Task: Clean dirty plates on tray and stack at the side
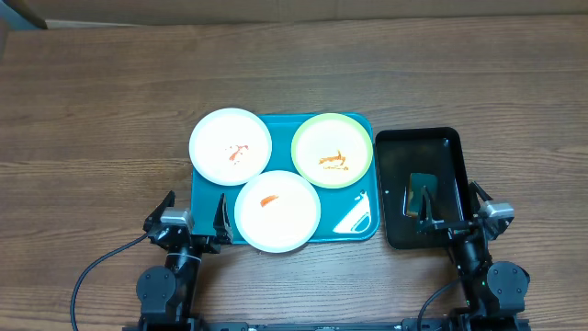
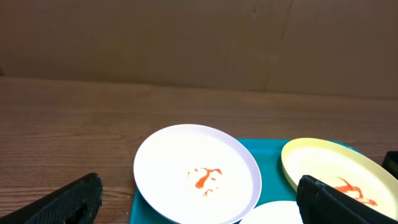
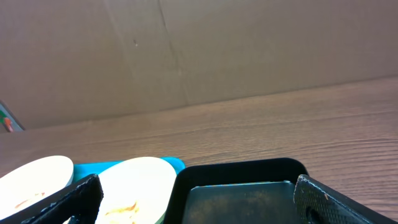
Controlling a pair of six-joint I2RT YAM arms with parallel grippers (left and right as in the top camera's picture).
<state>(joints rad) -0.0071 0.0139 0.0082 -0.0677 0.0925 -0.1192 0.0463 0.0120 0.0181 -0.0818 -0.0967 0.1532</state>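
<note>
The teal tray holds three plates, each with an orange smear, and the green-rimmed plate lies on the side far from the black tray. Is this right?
Not quite. The overhead view shows the green-rimmed plate on the side of the teal tray nearest the black tray. The rest holds: with two white plates, three in all, each smeared orange.

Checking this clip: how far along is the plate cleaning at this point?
Done: nothing. The left white plate, the green-rimmed plate and the near white plate all sit on the tray with orange smears. In hand: nothing; the left pincer and right pincer are open and empty. Left: wiping all three, then stacking them beside it.
</note>
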